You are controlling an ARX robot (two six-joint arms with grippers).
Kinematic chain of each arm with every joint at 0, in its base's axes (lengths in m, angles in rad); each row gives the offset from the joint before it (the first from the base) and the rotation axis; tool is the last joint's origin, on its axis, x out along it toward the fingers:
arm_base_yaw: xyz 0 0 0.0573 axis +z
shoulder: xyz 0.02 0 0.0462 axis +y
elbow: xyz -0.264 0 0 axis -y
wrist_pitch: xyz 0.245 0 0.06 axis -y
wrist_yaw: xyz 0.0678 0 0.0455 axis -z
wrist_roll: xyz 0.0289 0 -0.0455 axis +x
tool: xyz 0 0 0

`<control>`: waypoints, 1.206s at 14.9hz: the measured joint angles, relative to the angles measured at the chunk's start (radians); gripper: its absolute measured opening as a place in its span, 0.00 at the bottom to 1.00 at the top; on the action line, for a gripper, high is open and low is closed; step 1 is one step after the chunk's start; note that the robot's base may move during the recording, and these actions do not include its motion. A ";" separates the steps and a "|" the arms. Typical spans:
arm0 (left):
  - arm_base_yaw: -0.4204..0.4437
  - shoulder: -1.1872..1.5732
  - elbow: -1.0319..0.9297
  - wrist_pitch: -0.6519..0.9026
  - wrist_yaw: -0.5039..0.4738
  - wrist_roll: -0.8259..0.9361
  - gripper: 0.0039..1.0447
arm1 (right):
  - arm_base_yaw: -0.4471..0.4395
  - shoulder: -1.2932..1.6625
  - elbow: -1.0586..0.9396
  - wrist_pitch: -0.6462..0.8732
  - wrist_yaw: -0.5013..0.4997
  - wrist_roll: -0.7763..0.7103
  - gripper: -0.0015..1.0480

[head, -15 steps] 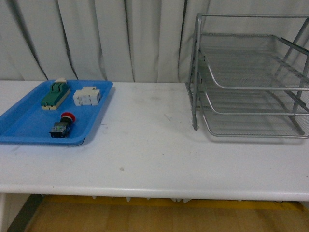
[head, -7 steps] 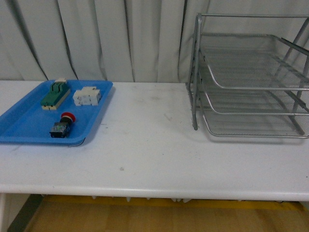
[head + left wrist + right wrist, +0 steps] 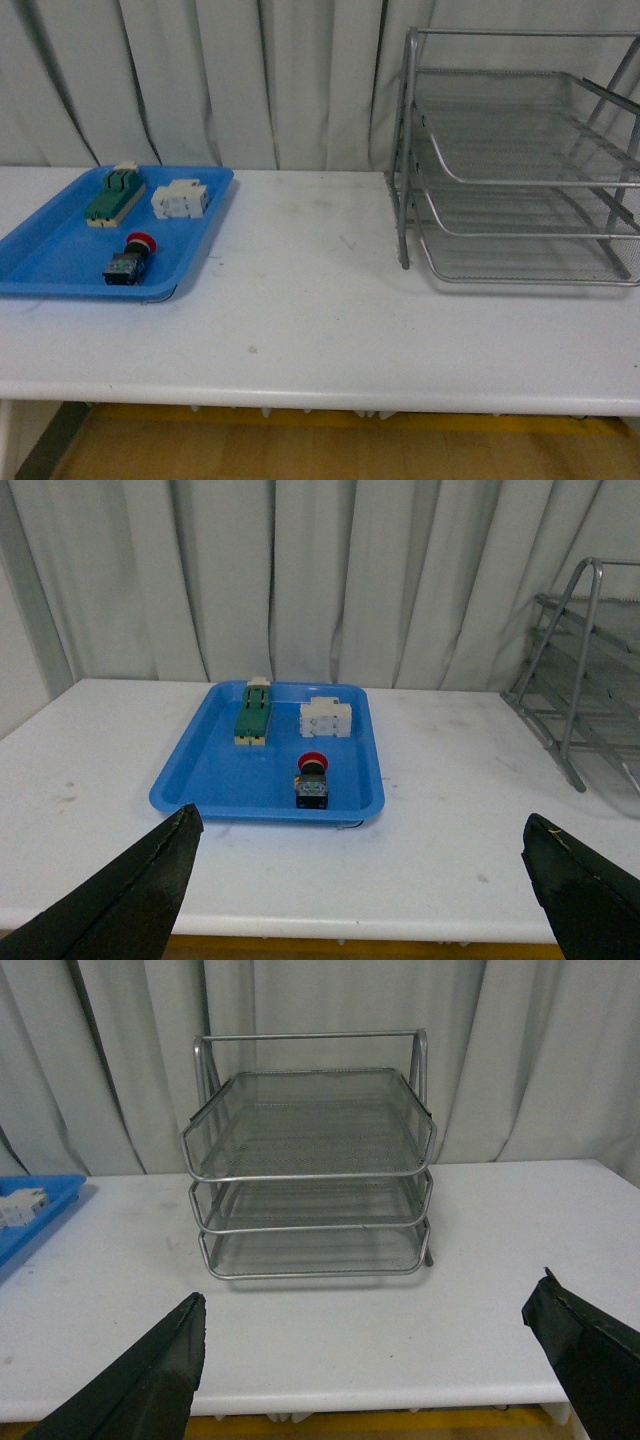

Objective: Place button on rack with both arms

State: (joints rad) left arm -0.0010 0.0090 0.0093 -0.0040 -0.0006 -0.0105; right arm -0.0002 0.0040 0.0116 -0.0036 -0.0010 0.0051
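White bench (image 3: 320, 310) quiet, nothing's moved | button (image 3: 130, 258) still in blue tray (image 3: 45, 262), well apart from rack (image 3: 520, 160) | left pincer (image 3: 360, 820), right pincer (image 3: 365, 1300) both spread, empty | pickup not begun

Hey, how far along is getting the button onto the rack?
Nothing looks done yet: the button lies in the blue tray, and the rack holds no button. Nothing is in hand: the left gripper and right gripper are both open and empty. Left: pickup, transfer, placing.

White table (image 3: 300, 330) w/ blue tray (image 3: 50, 255) at left, rack (image 3: 520, 130) at right.
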 joint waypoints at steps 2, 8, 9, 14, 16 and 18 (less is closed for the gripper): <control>0.000 0.000 0.000 0.000 0.000 0.000 0.94 | 0.000 0.000 0.000 0.000 0.000 0.000 0.94; 0.000 0.000 0.000 0.000 0.000 0.000 0.94 | 0.000 0.000 0.000 0.000 0.000 0.000 0.94; 0.000 0.000 0.000 0.000 0.000 0.000 0.94 | 0.000 0.000 0.000 0.000 0.000 0.000 0.94; 0.000 0.000 0.000 0.000 0.000 0.000 0.94 | 0.000 0.000 0.000 0.000 0.000 0.000 0.94; 0.000 0.000 0.000 0.000 0.001 0.000 0.94 | -0.148 0.210 0.015 0.340 -0.187 0.129 0.94; 0.000 0.000 0.000 0.000 0.000 0.000 0.94 | -0.338 0.875 0.232 0.885 -0.332 0.306 0.94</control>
State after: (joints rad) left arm -0.0010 0.0090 0.0093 -0.0036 -0.0002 -0.0105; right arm -0.3378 0.8787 0.2440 0.8818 -0.3332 0.3107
